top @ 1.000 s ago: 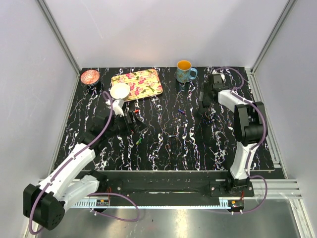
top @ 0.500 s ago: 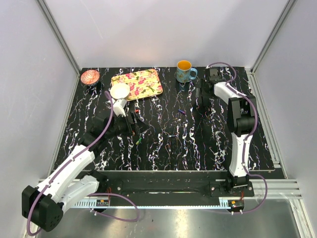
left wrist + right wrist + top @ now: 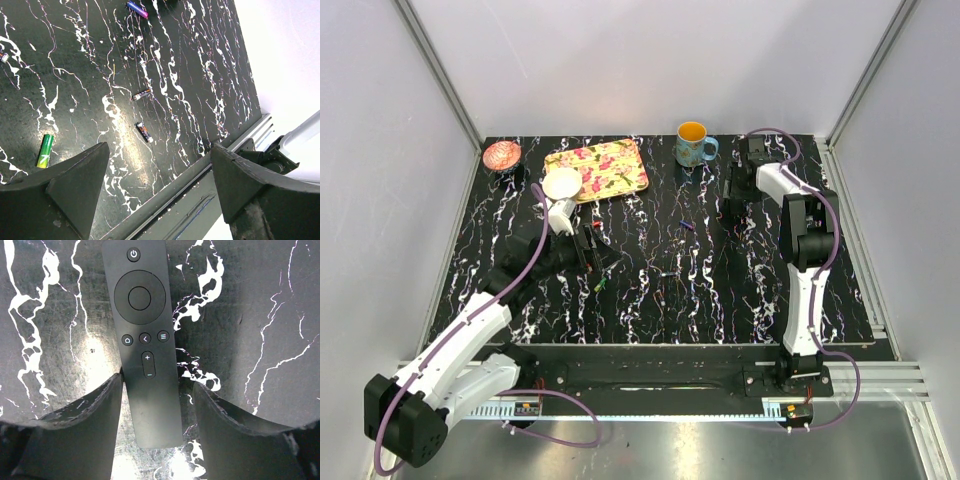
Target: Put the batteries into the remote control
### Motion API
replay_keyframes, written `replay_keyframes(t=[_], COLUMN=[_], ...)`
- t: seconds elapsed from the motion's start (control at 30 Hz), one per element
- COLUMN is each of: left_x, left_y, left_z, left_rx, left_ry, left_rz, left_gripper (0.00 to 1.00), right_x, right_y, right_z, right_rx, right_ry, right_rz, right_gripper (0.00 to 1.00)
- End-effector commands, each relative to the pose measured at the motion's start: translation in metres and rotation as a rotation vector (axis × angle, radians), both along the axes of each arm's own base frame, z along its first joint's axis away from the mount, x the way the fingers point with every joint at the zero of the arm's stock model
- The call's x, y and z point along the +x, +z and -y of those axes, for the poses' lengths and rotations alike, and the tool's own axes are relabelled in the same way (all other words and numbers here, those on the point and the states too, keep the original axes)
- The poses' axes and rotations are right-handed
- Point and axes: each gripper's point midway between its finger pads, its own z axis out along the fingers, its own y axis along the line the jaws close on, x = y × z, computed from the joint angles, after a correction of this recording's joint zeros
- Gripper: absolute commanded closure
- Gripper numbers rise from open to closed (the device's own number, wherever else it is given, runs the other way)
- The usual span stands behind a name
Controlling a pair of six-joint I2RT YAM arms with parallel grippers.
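The black remote control point(image 3: 145, 340) lies face up on the marbled table, between the fingers of my right gripper point(image 3: 157, 382). That gripper is open; its left finger point(image 3: 100, 405) touches the remote's edge and the right finger stands apart from it. In the top view the right gripper point(image 3: 735, 195) hides the remote. My left gripper point(image 3: 159, 147) is open and empty above the table point(image 3: 588, 247). Below it lie a green-yellow battery point(image 3: 45, 150), two dark batteries point(image 3: 144, 132) point(image 3: 142, 93) and a purple-blue battery point(image 3: 136, 8).
A blue mug point(image 3: 693, 145) stands at the back, left of the right gripper. A floral tray point(image 3: 600, 168), a white cup point(image 3: 561, 183) and a pink bowl point(image 3: 502, 154) are at the back left. The table's front rail point(image 3: 200, 175) runs under the left gripper.
The right arm's elbow has barely moved, and its gripper stayed at the back right. The left arm has barely shifted.
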Motion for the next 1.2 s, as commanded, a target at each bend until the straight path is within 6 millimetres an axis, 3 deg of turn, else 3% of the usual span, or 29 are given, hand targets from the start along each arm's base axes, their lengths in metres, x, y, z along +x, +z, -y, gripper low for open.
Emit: replay_keyframes(t=[0.0, 0.07, 0.2, 0.23, 0.27, 0.3, 0.37, 0.4, 0.47, 0.5, 0.53, 0.57, 0.63, 0.67, 0.73, 0.8, 0.87, 0.9, 0.97, 1.0, 1.07, 1.1, 1.17], left_x=[0.001, 0.001, 0.001, 0.001, 0.001, 0.002, 0.004, 0.005, 0.009, 0.011, 0.011, 0.014, 0.016, 0.019, 0.02, 0.025, 0.023, 0.022, 0.019, 0.017, 0.015, 0.013, 0.011], left_y=[0.013, 0.014, 0.015, 0.016, 0.016, 0.017, 0.019, 0.02, 0.024, 0.025, 0.025, 0.028, 0.029, 0.029, 0.021, 0.014, 0.009, 0.009, 0.01, 0.01, 0.009, 0.008, 0.004], left_z=[0.005, 0.005, 0.003, 0.003, 0.002, 0.001, -0.002, -0.004, -0.009, -0.011, -0.013, -0.016, -0.02, -0.025, -0.034, -0.05, -0.063, -0.066, -0.073, -0.074, -0.079, -0.08, -0.085], left_rx=[-0.034, -0.037, -0.038, -0.039, -0.038, -0.037, -0.029, -0.026, -0.014, -0.008, -0.004, 0.002, 0.009, 0.015, 0.041, 0.063, 0.073, 0.066, 0.039, 0.033, 0.036, 0.042, 0.059], left_ry=[-0.021, -0.021, -0.011, -0.011, -0.003, 0.006, 0.027, 0.038, 0.074, 0.086, 0.098, 0.125, 0.154, 0.192, 0.249, 0.357, 0.427, 0.446, 0.488, 0.492, 0.508, 0.512, 0.526], left_rz=[0.059, 0.062, 0.067, 0.068, 0.069, 0.071, 0.076, 0.08, 0.089, 0.09, 0.09, 0.097, 0.097, 0.093, 0.061, 0.03, 0.026, 0.028, 0.043, 0.047, 0.053, 0.05, 0.041], left_gripper=[0.14, 0.14, 0.14, 0.14, 0.14, 0.13, 0.14, 0.13, 0.14, 0.13, 0.14, 0.13, 0.13, 0.13, 0.11, 0.09, 0.09, 0.09, 0.09, 0.09, 0.1, 0.11, 0.12], right_x=[-0.003, -0.008, -0.02, -0.023, -0.03, -0.028, -0.033, -0.034, -0.048, -0.055, -0.065, -0.079, -0.1, -0.119, -0.138, -0.161, -0.17, -0.179, -0.178, -0.179, -0.179, -0.181, -0.179], right_y=[0.001, -0.004, -0.005, -0.002, -0.006, 0.017, 0.031, 0.061, 0.078, 0.102, 0.108, 0.113, 0.126, 0.122, 0.122, 0.113, 0.112, 0.102, 0.105, 0.091, 0.09, 0.072, 0.066], right_z=[-0.003, -0.002, 0.005, 0.009, 0.01, 0.011, 0.007, 0.004, -0.018, -0.026, -0.033, -0.061, -0.087, -0.117, -0.136, -0.169, -0.191, -0.208, -0.227, -0.236, -0.255, -0.262, -0.274], right_rx=[0.02, 0.016, -0.002, -0.017, -0.013, -0.001, 0.038, 0.057, 0.075, 0.069, 0.014, 0.003, -0.001, 0.024, 0.037, 0.072, 0.096, 0.084, 0.091, 0.059, 0.052, 0.032, 0.037], right_ry=[0.015, 0.005, -0.036, -0.057, -0.088, -0.105, -0.17, -0.188, -0.175, -0.164, -0.163, -0.115, -0.082, -0.047, -0.048, -0.042, -0.062, -0.041, -0.037, -0.027, -0.009, 0.007, 0.011], right_rz=[-0.027, -0.052, -0.08, -0.077, -0.077, -0.017, 0.047, 0.109, 0.137, 0.184, 0.192, 0.197, 0.213, 0.202, 0.196, 0.173, 0.168, 0.147, 0.16, 0.142, 0.132, 0.091, 0.084], right_gripper=[0.41, 0.46, 0.72, 0.83, 0.87, 0.88, 0.96, 0.97, 1.0, 1.0, 1.0, 1.0, 1.0, 1.0, 1.0, 1.0, 1.0, 1.0, 1.0, 1.0, 1.0, 1.0, 1.0])
